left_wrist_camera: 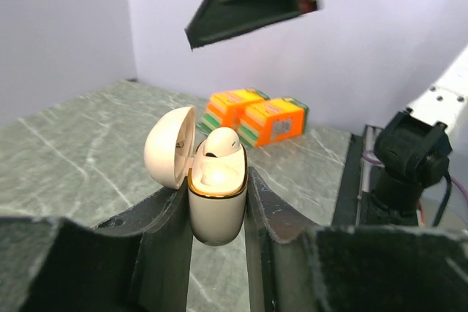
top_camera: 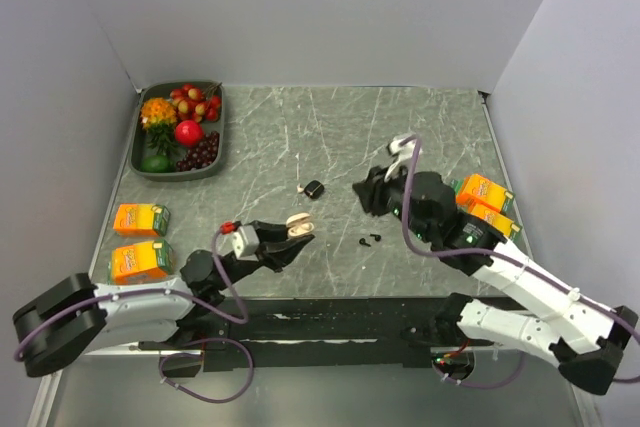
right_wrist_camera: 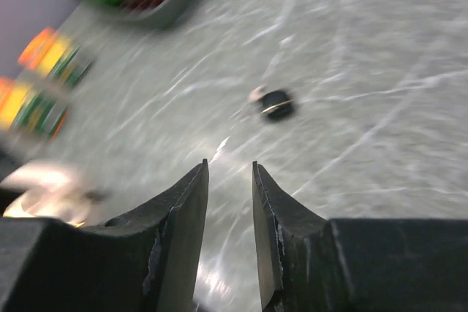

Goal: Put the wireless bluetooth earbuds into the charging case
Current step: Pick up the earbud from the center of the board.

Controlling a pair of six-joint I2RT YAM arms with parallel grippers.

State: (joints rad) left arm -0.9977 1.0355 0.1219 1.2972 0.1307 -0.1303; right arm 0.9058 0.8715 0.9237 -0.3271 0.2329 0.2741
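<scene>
Near the front edge of the desk (top_camera: 300,137), left jaws pinch the open cream charging case (left_wrist_camera: 216,202), one white earbud (left_wrist_camera: 219,147) seated. Right jaws hang spread, empty. I'd hold it upright and steady, then grab the pale piece (right_wrist_camera: 256,94) by the black pebble (right_wrist_camera: 278,104), likely bud two.

A cream case (left_wrist_camera: 216,210) stands upright, clamped in the left pincer (left_wrist_camera: 217,191), lid hinged open, one white earbud (left_wrist_camera: 219,150) seated inside. A shut glossy black case (top_camera: 314,188) lies ahead of the right pincer (right_wrist_camera: 228,168). Two tiny black earbuds (top_camera: 370,239) lie between both pincers.
</scene>
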